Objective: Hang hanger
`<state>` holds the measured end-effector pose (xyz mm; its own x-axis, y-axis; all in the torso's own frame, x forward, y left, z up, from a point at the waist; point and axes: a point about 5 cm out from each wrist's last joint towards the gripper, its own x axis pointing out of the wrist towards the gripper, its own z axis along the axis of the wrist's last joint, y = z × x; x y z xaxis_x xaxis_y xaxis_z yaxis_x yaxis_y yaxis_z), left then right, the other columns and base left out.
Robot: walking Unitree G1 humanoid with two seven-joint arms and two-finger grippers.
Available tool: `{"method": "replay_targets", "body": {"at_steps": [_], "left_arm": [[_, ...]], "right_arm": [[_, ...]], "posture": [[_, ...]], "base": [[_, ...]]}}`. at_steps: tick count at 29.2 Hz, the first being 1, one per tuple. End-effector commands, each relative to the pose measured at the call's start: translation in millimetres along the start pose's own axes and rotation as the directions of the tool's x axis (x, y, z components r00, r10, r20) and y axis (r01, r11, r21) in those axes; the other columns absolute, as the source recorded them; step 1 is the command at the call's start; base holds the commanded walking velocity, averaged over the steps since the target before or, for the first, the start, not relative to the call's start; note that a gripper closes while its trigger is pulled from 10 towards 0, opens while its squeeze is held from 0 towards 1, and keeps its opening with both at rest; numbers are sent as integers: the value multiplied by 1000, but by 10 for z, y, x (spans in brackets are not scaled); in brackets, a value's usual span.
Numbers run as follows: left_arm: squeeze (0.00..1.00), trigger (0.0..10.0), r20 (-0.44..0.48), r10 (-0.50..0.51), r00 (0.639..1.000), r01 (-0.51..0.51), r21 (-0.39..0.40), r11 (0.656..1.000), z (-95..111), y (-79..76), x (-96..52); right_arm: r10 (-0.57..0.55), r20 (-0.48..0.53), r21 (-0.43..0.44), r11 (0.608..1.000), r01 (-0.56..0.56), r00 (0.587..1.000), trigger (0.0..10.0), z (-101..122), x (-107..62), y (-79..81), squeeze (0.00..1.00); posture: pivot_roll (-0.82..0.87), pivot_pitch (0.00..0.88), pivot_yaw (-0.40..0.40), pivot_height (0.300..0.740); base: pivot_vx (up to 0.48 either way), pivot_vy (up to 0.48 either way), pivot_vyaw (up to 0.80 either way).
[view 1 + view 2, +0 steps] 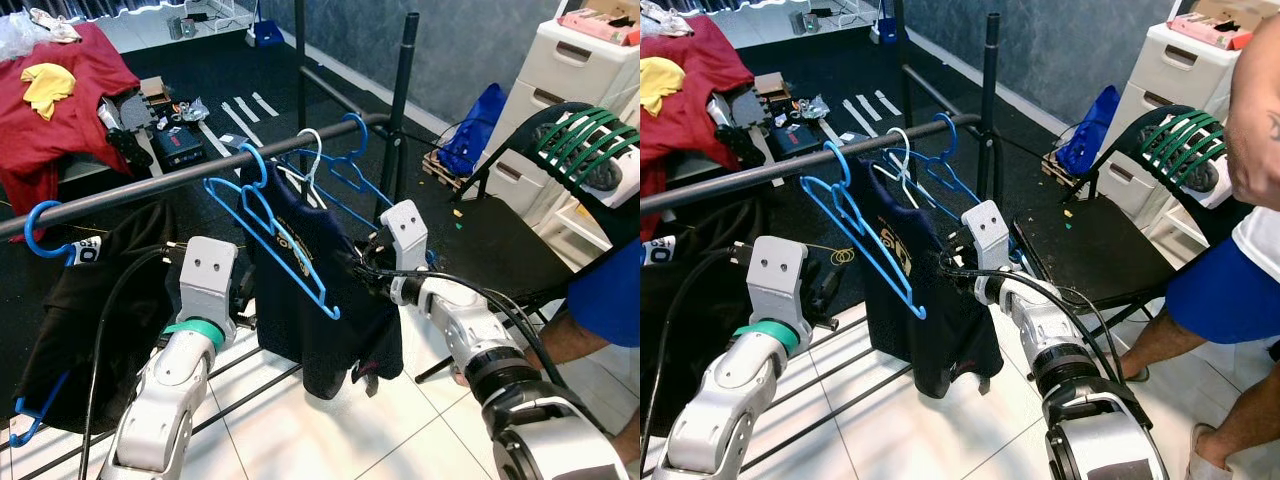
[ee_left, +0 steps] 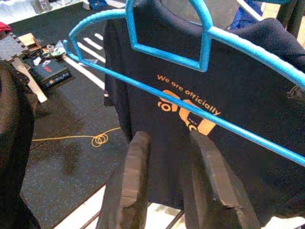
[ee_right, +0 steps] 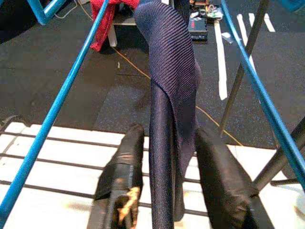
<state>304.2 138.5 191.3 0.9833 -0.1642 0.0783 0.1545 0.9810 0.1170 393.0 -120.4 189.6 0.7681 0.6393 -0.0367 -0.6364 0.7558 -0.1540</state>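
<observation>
An empty blue hanger (image 1: 270, 235) hangs by its hook on the dark rail (image 1: 150, 185), tilted in front of a navy T-shirt (image 1: 320, 310) with orange print. The shirt hangs from a white hanger (image 1: 313, 150), and one more blue hanger hangs behind it. My left gripper (image 2: 167, 138) is open just in front of the shirt's printed face, below the blue hanger's bar, with nothing between its fingers. My right gripper (image 3: 164, 131) is open at the shirt's right side, its fingers astride a hanging fold of the navy cloth (image 3: 169, 95).
A black garment (image 1: 100, 300) hangs on another blue hanger (image 1: 40, 225) at the rail's left end. A black folding chair (image 1: 500, 240) with green hangers (image 1: 580, 140) stands on the right, with a person in blue shorts (image 1: 1220, 290) close by. White drawers (image 1: 570, 70) and red cloth (image 1: 50, 100) lie further back.
</observation>
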Motion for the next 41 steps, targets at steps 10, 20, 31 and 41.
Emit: {"method": "replay_targets", "body": {"at_steps": [10, 20, 31, 41], "left_arm": [[0, 10000, -13, -5, 1000, 5, -6, 1000, -30, -34, -15], [0, 10000, -13, -9, 1000, 9, -12, 1000, -35, -56, -15], [0, 10000, -12, -22, 1000, 22, -24, 999, -34, -91, 2], [0, 10000, 22, -81, 997, 81, -40, 996, 94, -153, 54]], "right_arm": [[-36, 2, -38, 999, 36, 999, 0, 29, -13, -61, 0], [-77, 137, -67, 994, 87, 988, 0, 228, -57, -39, 0], [-143, 358, -174, 961, 216, 923, 10000, 629, -438, 183, 0], [-286, 108, -69, 953, 294, 952, 10000, -162, -975, 642, 0]], "posture": [[-142, 161, 76, 740], [-154, 158, 72, 740], [-192, 169, 78, 740], [-228, 181, 97, 740]], "base": [[0, 0, 0], [0, 0, 0], [0, 0, 0], [0, 0, 0]]}}
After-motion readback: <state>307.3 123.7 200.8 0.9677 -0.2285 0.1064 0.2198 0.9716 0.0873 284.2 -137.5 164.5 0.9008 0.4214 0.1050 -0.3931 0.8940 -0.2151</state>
